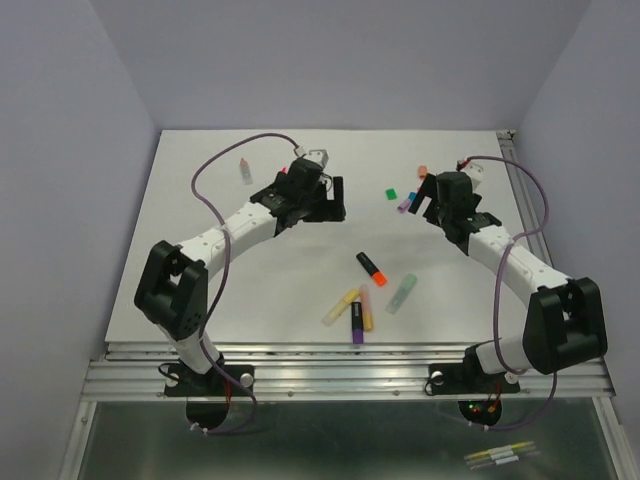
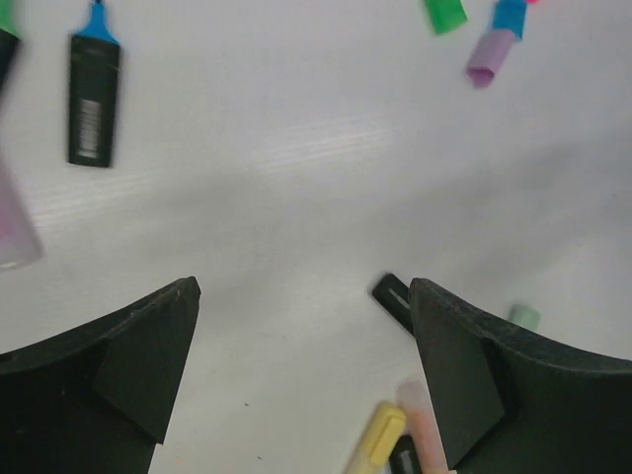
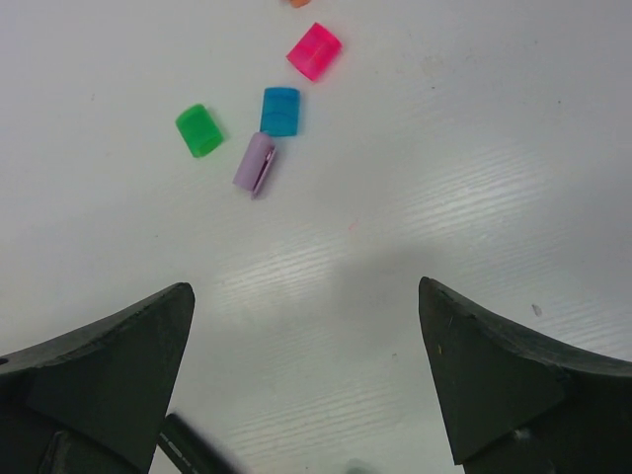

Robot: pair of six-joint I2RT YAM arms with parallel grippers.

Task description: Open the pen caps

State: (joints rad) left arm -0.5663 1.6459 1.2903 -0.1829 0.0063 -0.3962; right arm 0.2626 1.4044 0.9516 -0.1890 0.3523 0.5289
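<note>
Both grippers are open and empty above the table. My left gripper [image 1: 325, 203] [image 2: 304, 296] hovers over bare table left of the caps. My right gripper [image 1: 425, 203] [image 3: 304, 291] hovers just short of the loose caps: green cap [image 3: 199, 130] [image 1: 391, 194], blue cap [image 3: 280, 111], purple cap [image 3: 255, 163] and pink cap [image 3: 314, 51]. An uncapped black pen with a blue tip [image 2: 92, 99] lies ahead of the left gripper. Capped pens lie mid-table: black pen with orange cap [image 1: 371, 266], pastel green pen [image 1: 402, 293], yellow pen [image 1: 340, 306], pink pen [image 1: 365, 308] and black pen with purple cap [image 1: 356, 322].
A pastel pen [image 1: 245, 171] lies alone at the far left. An orange cap [image 1: 423, 171] sits beyond the right gripper. The table's metal rail [image 1: 330, 355] runs along the near edge, and grey walls close the back and sides.
</note>
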